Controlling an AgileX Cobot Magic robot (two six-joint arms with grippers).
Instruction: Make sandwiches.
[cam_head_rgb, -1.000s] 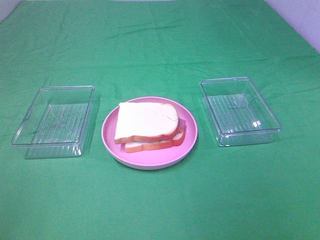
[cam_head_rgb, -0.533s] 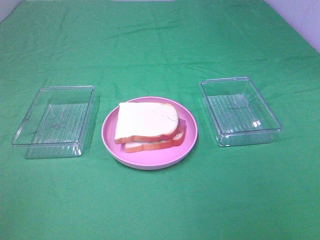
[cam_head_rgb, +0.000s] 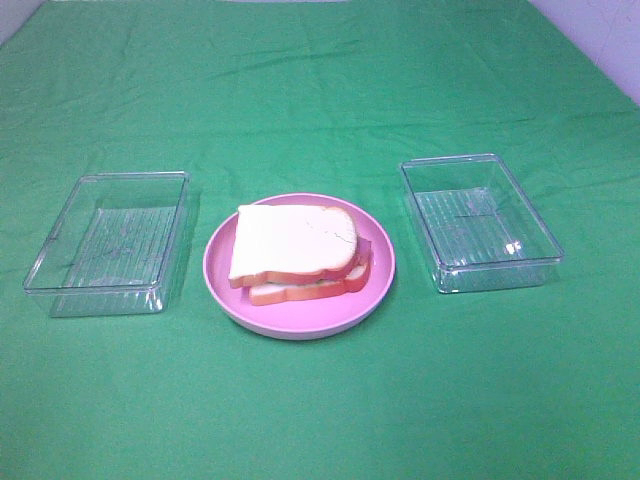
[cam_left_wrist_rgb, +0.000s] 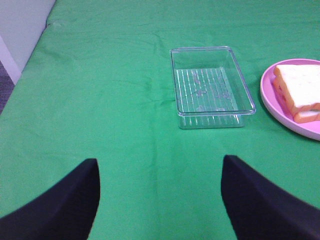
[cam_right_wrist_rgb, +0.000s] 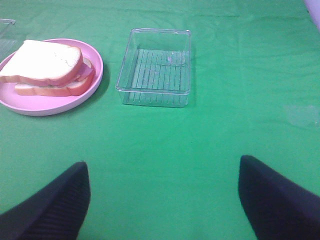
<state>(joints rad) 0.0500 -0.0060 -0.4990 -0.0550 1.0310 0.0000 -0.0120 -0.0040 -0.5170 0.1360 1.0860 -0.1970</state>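
A toy sandwich of two white bread slices with orange-red crust and fillings between them lies on a round pink plate at the table's middle. It also shows in the left wrist view and the right wrist view. Neither arm shows in the exterior high view. My left gripper is open and empty over bare cloth, well short of the left box. My right gripper is open and empty over bare cloth, short of the right box.
An empty clear plastic box stands left of the plate, also in the left wrist view. Another empty clear box stands right of it, also in the right wrist view. A green cloth covers the table.
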